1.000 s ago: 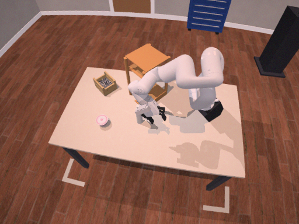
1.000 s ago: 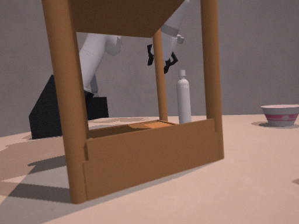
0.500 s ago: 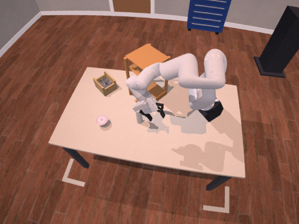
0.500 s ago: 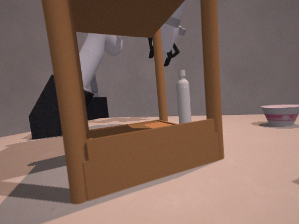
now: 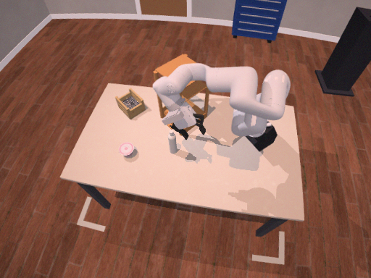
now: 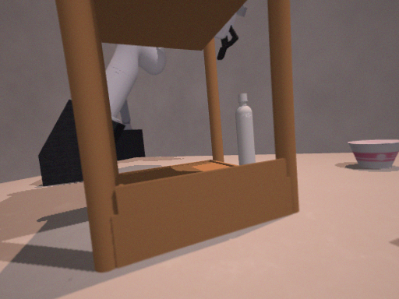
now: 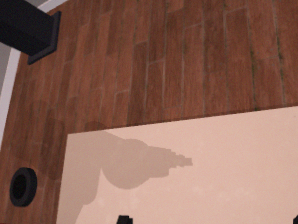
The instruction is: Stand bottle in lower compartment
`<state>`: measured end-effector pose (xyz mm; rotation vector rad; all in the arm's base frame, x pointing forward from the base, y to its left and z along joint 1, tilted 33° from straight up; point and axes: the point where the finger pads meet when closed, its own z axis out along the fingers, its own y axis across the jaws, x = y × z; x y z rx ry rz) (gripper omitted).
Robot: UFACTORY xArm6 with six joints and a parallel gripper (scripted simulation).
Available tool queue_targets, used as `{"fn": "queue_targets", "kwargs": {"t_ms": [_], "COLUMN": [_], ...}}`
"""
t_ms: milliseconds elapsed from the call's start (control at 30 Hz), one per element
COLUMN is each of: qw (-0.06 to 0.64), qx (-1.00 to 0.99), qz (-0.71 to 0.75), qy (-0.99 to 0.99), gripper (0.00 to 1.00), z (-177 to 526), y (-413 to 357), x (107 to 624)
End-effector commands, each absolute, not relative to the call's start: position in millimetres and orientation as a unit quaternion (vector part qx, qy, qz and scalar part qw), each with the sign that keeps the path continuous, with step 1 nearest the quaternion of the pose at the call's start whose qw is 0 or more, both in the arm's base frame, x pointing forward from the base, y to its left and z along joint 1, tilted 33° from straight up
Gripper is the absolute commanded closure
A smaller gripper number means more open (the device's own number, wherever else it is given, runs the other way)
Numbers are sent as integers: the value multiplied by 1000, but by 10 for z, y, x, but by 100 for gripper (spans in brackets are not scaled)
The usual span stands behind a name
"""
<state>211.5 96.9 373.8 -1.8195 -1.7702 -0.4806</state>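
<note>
A pale grey bottle [image 5: 172,142] stands upright, cap up, on the table top in front of the orange shelving unit [image 5: 185,88]. In the exterior view the bottle [image 6: 245,130] shows through the unit's posts, on the table beyond the lower compartment [image 6: 195,171], not inside it. My gripper [image 5: 188,129] is open and empty, raised a little above and to the right of the bottle, between it and the shelf. It also shows high in the exterior view [image 6: 227,42]. The wrist view shows only my fingertips over bare table and floor.
A small wooden crate [image 5: 130,103] with dark parts sits at the table's back left. A pink-striped bowl [image 5: 127,148] lies left of the bottle and shows in the low view [image 6: 375,153]. The arm's black base [image 5: 262,137] stands to the right.
</note>
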Motion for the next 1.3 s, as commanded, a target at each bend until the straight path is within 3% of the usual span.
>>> {"fn": "queue_targets", "kwargs": {"t_ms": [0,833,1267], "qw": [276,269,221], "qx": [-678,-676,-649], "qz": [-176,-178,-211], "qy": [-659,-663,-697], "gripper": [0,0,0], "z": [4086,4145,4024], "y": [836,806,686], "x": [1833,1788,2068]}}
